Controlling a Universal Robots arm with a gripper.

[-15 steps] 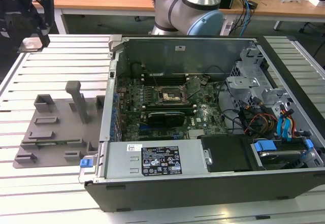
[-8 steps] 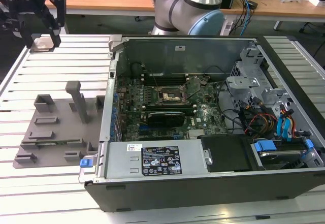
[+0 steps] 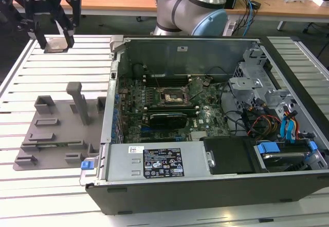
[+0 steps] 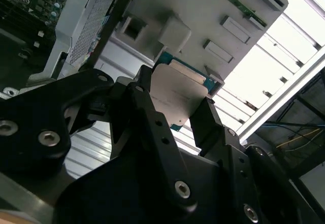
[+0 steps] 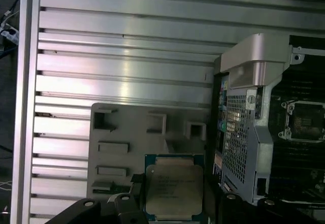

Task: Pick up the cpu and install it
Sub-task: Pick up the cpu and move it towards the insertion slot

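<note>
Cpu (image 5: pixel 172 188) is clamped at 2 opposite edges by the gripper (image 3: pixel 55 43). Held clear above slatted table (image 3: pixel 31 83), outside computer case (image 3: pixel 221 198).

Arm (image 3: pixel 198 3): silver tube sections with pale blue joint caps, standing at the far side of the scene, near the centre.

Gripper (image 3: pixel 54 42): black, two-fingered, hanging at the exterior view's far left and pointing downward, above the surface.

Fingers (image 3: pixel 66 29): they angle inward from a wider linkage.

The jaws are closed on opposite edges of the cpu (image 3: pixel 55 45), which lies flat between the tips. In the second wrist view one fingertip (image 4: pixel 205 120) presses against the chip's side.
</note>
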